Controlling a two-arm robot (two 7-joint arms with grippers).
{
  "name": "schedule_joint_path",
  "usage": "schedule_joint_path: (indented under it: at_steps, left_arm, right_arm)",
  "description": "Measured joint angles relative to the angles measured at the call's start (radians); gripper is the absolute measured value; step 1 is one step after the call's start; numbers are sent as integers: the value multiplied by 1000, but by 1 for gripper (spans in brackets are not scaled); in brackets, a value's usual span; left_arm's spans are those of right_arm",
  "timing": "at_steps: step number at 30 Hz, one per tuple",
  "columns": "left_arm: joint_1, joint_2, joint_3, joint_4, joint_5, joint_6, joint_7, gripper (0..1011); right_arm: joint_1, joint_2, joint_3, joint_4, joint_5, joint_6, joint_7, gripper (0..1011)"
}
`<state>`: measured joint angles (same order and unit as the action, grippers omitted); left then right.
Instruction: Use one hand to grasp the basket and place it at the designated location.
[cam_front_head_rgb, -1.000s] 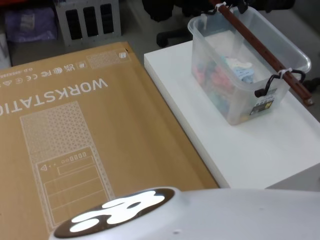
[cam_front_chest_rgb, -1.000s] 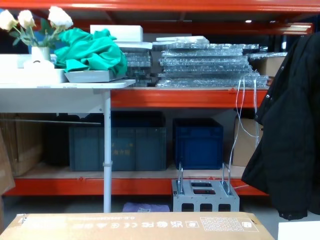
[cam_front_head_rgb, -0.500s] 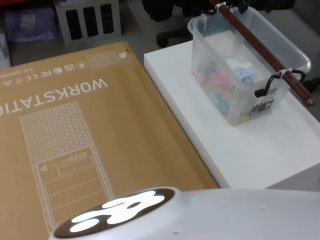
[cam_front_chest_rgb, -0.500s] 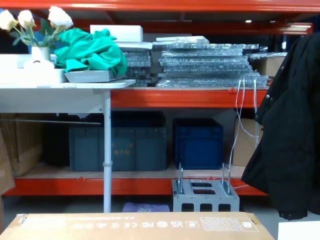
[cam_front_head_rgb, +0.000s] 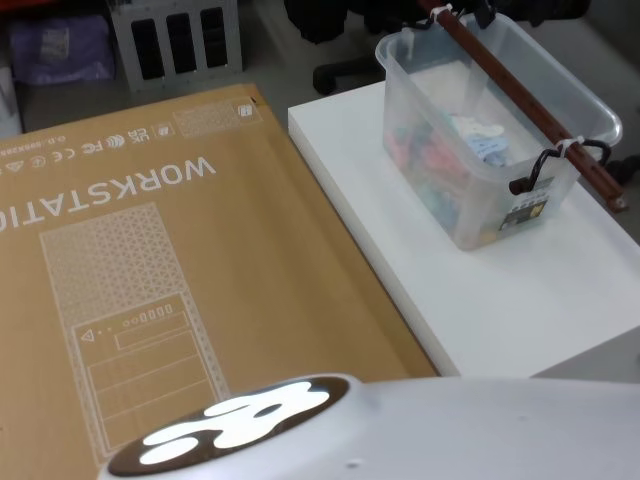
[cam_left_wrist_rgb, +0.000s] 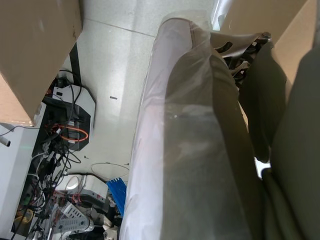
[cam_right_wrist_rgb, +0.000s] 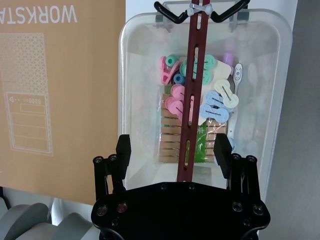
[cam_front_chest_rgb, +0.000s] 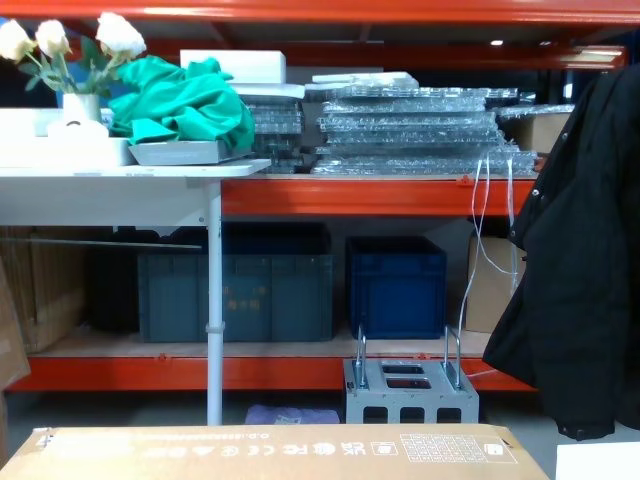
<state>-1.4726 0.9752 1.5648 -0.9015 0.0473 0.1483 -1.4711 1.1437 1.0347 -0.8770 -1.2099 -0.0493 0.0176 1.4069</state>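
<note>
The basket (cam_front_head_rgb: 455, 190), a clear plastic tub holding coloured clips, stands on the white table (cam_front_head_rgb: 500, 310) at the right. A long reddish-brown bar handle (cam_front_head_rgb: 505, 78) runs along its top, tied on with white ties and black clips. In the right wrist view the basket (cam_right_wrist_rgb: 142, 90) lies straight below my right gripper (cam_right_wrist_rgb: 173, 152). That gripper is open above it, one black finger (cam_right_wrist_rgb: 123, 150) on each side of the handle (cam_right_wrist_rgb: 193, 95) and apart from it. My left arm's camera looks down at the floor beside cardboard.
A large flat cardboard box (cam_front_head_rgb: 150, 250) marked WORKSTATION lies left of the white table, touching its edge. Behind are orange shelves, blue crates (cam_front_chest_rgb: 395, 285), a grey metal block with loop handles (cam_front_chest_rgb: 408, 392) and a black coat (cam_front_chest_rgb: 580, 270). A cart with cables (cam_left_wrist_rgb: 70, 115) stands on the floor.
</note>
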Motion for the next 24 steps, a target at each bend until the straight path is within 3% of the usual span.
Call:
schedule_joint_path:
  at_steps: [14,24]
  left_arm:
    - [0,0,0,0,0,0,0,0]
    - [0,0,0,0,0,0,0,0]
  right_arm:
    - [-7,-39,-21,48,-37,-15,10,1001]
    - [0,-95,-70,116,-64,-55,42,1001]
